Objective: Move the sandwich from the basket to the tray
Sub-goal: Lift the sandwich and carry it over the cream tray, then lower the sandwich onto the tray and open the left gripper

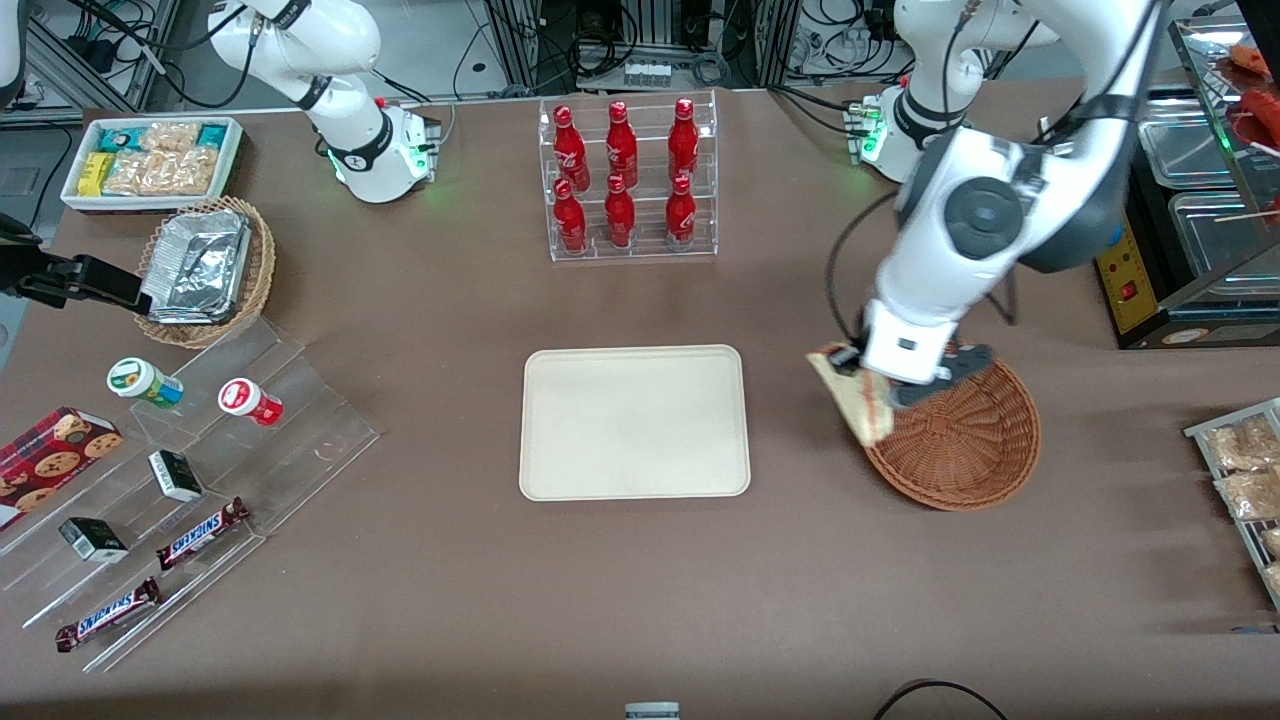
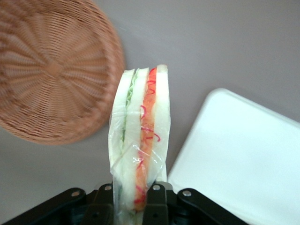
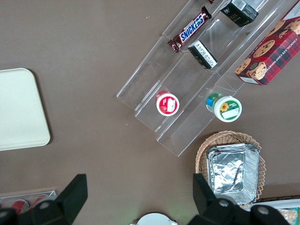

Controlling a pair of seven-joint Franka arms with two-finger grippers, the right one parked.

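Note:
My gripper is shut on the sandwich, a plastic-wrapped wedge of white bread with green, orange and red layers. It hangs in the air over the rim of the reddish-brown wicker basket, at the edge nearest the tray. The basket looks empty. The cream rectangular tray lies flat at the table's middle with nothing on it, a short gap from the sandwich.
A clear rack of red bottles stands farther from the front camera than the tray. Toward the parked arm's end are a tiered acrylic stand with snacks, a tan basket of foil trays and a white snack bin. An oven-like appliance with metal trays stands beside the working arm.

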